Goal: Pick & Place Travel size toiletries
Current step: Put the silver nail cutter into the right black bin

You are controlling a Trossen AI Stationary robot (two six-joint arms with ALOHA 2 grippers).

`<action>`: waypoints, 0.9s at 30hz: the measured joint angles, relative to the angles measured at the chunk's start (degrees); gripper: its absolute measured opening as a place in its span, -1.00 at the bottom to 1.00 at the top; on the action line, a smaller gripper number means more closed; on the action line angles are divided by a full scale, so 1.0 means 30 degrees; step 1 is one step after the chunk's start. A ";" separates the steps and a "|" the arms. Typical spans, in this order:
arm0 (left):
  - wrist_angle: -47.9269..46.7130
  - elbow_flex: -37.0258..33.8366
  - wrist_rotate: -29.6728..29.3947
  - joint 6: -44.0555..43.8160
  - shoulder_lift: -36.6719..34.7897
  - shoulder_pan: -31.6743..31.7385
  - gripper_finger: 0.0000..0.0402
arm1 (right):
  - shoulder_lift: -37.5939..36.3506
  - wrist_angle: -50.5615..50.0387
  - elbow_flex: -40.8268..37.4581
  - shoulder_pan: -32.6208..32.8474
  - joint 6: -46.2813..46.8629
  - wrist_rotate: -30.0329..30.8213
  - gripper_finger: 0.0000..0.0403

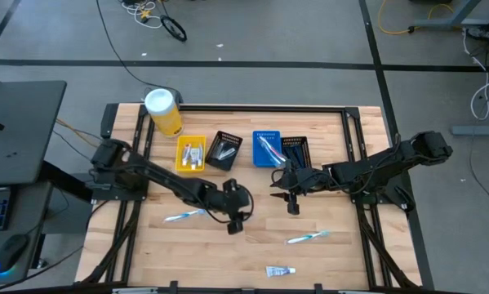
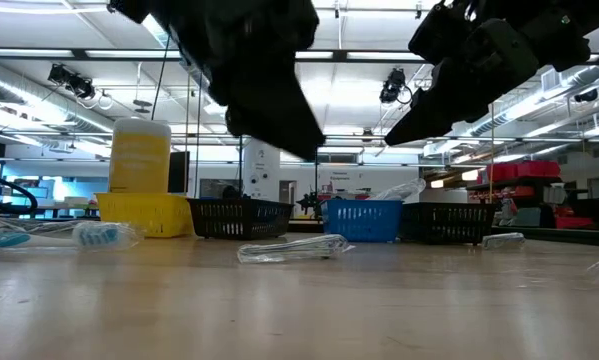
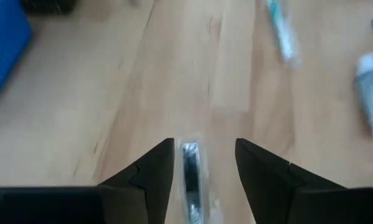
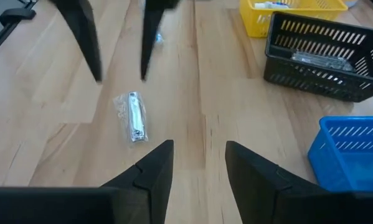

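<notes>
A small silver item in clear wrap (image 4: 133, 117) lies flat on the wooden table. My left gripper (image 3: 202, 146) hovers open just above it, one finger on each side, and touches nothing; the item (image 3: 190, 177) shows between the fingers. In the low view the item (image 2: 289, 250) rests on the table below the raised left gripper (image 2: 274, 100). My right gripper (image 4: 198, 149) is open and empty, to the right near the blue bin (image 1: 267, 149). Two wrapped light-blue toothbrushes (image 1: 183, 215) (image 1: 308, 237) and a white tube (image 1: 278, 270) lie loose on the table.
Along the far side stand a yellow bin (image 1: 189, 153), a black bin (image 1: 224, 150), the blue bin and a second black bin (image 1: 295, 149), several holding items. A yellow canister with a white lid (image 1: 162, 110) stands at the far left corner. Bare wood lies toward the near edge.
</notes>
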 joint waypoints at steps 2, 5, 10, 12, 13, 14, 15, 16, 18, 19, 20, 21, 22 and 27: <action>0.0436 0.0024 0.0084 -0.0122 0.0712 0.0017 -0.10 | 0.0000 -0.0084 0.0000 0.0000 0.0000 0.0000 -0.23; 0.0486 0.0000 0.0048 -0.0894 0.1457 0.0058 -0.10 | 0.0000 -0.0078 0.0000 0.0000 0.0001 -0.0007 -0.23; 0.0418 0.0007 0.0257 -0.1570 0.2621 0.0073 -0.10 | 0.0000 -0.0091 0.0000 0.0000 0.0002 -0.0007 -0.23; 0.0235 0.0007 0.0354 -0.1583 0.3007 0.0073 -0.10 | 0.0000 -0.0066 0.0000 0.0000 0.0004 -0.0007 -0.23; 0.0326 0.0016 0.0389 -0.1644 0.3281 0.0071 -0.10 | 0.0000 -0.0083 0.0000 0.0000 0.0000 -0.0007 -0.23; 0.0166 0.0019 0.0401 -0.1711 0.3418 0.0073 -0.10 | 0.0000 -0.0079 0.0000 0.0000 0.0000 -0.0007 -0.23; 0.0012 -0.0023 0.0397 -0.1732 0.3452 0.0073 -0.10 | 0.0000 -0.0066 0.0000 0.0000 0.0000 -0.0007 -0.23; 0.0118 0.0014 0.0377 -0.1762 0.3606 0.0073 -0.10 | 0.0000 -0.0073 0.0000 0.0000 0.0000 -0.0007 -0.23; 0.0286 0.0065 0.0223 -0.1672 0.3791 0.0062 -0.10 | 0.0000 -0.0095 0.0000 0.0000 0.0000 -0.0002 -0.23; 0.0241 0.0065 0.0233 -0.1558 0.3765 0.0066 -0.11 | 0.0000 -0.0079 0.0000 0.0000 0.0000 -0.0003 -0.23; 0.0269 0.0065 0.0234 -0.1425 0.3834 0.0066 -0.14 | 0.0000 -0.0087 0.0000 0.0000 0.0000 -0.0007 -0.23; 0.0273 0.0065 0.0230 -0.1363 0.3870 0.0073 -0.17 | 0.0000 -0.0124 0.0000 0.0000 0.0000 -0.0003 -0.23; 0.0243 0.0065 0.0214 -0.1330 0.3874 0.0074 -0.22 | 0.0000 -0.0124 0.0000 0.0000 0.0000 0.0000 -0.23; 0.0069 0.0065 -0.0142 -0.2204 0.3889 0.0337 -0.51 | 0.0000 -0.0124 0.0000 0.0000 0.0000 0.0000 -0.23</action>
